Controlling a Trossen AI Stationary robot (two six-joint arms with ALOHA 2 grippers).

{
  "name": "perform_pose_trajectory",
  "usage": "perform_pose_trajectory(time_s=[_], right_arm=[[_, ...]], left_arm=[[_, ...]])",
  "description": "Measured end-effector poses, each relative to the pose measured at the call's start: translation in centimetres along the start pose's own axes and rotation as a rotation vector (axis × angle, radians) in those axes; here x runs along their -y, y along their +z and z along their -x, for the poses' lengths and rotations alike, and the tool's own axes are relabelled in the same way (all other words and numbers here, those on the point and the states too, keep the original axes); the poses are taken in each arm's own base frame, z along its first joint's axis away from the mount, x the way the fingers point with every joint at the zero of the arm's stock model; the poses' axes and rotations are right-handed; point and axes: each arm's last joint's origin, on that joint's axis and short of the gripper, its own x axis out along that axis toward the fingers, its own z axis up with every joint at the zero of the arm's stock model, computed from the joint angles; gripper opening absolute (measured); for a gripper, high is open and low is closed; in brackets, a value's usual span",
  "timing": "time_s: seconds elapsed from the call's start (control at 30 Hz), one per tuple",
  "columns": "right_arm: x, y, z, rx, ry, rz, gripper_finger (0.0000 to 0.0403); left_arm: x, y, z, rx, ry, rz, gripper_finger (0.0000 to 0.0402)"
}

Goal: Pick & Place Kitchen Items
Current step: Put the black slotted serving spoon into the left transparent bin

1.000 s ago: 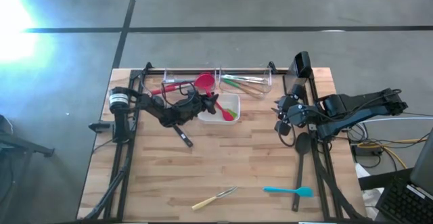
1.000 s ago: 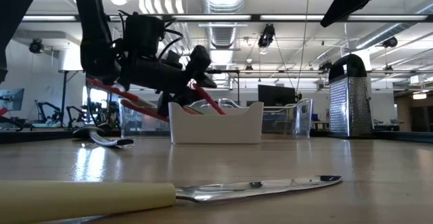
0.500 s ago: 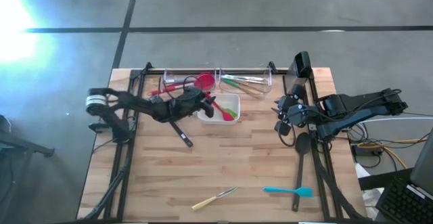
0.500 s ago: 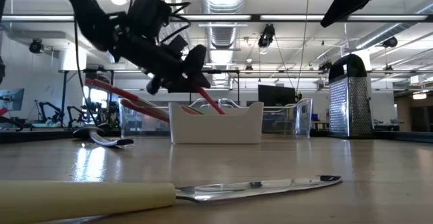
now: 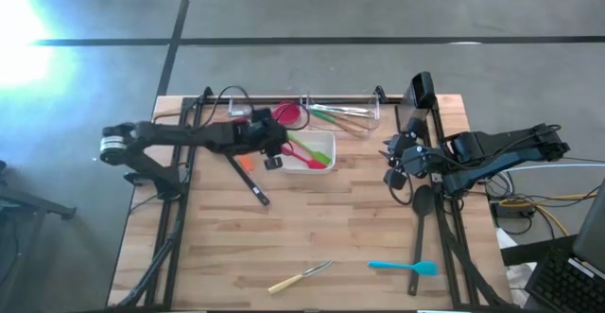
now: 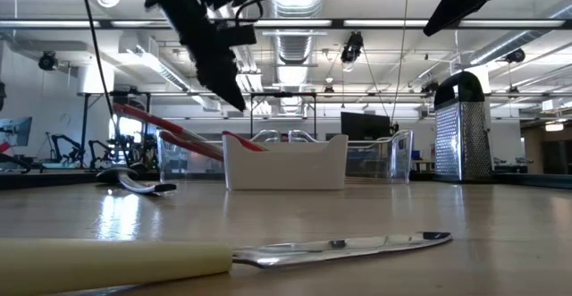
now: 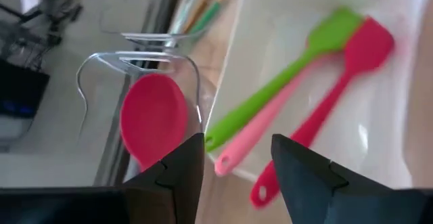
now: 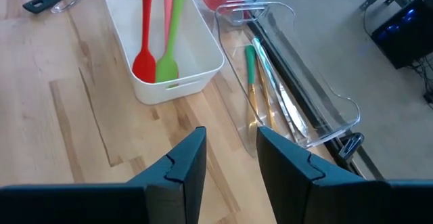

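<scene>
1. Left gripper (image 7: 233,166), jaws parted and empty, hovers over the white dish (image 5: 326,139) at upper centre.
2. Red spatula (image 7: 325,119), pink (image 7: 270,132) and green spatula (image 7: 284,92) lie inside: light, slippery; grasp mid-handle.
3. Right gripper (image 8: 230,160), open and empty, waits at right.

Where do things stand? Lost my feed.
Left gripper open, empty, above white dish. Three spatulas inside dish. Right gripper open, idle at right edge. Nothing blocking.
</scene>
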Motion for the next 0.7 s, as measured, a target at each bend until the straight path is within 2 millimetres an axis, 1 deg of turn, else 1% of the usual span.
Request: perform_pose_trajectory(time_s=[0.1, 0.2, 0.37, 0.53, 0.7], right_arm=[[0.0, 0.0, 0.0, 0.000, 0.000, -0.005, 0.0123], [0.0, 0.0, 0.0, 0.000, 0.000, -0.021, 0.0123], [0.0, 0.0, 0.0, -0.002, 0.000, -0.039, 0.0123], [0.0, 0.0, 0.0, -0.002, 0.000, -0.040, 0.0123], [0.0, 0.0, 0.0, -0.002, 0.000, -0.043, 0.0123]], left_arm=[[-0.9, 1.2, 1.6, -0.064, -0.054, -0.077, 0.0177], [-1.9, 2.1, 3.6, -0.139, -0.083, -0.112, 0.0177], [-3.7, 3.0, 7.2, -0.254, -0.106, -0.092, 0.0177], [-4.8, 3.4, 10.2, -0.327, -0.120, -0.077, 0.0177], [-5.1, 2.8, 11.9, -0.364, -0.203, -0.027, 0.0177]])
